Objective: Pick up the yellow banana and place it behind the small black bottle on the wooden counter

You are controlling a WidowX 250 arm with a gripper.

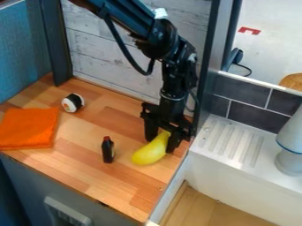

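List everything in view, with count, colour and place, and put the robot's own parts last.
Yellow toy: one, yellow, counter's right side, under the hand
Bottle: one, dark with red top, left of the yellow toy
Sushi roll: one, black and white, counter's back left
Cloth: one, orange, counter's left side
Counter: one, wood-coloured, centre
Wall panel: one, whitish, behind the counter
Blue panel: one, blue, upper left
Sink unit: one, white, right
Tiles: several, dark grey, above the sink unit
Striped object: one, whitish with blue stripe, right edge
Arm: one, black, from the top
Hand: one, black, at the yellow toy
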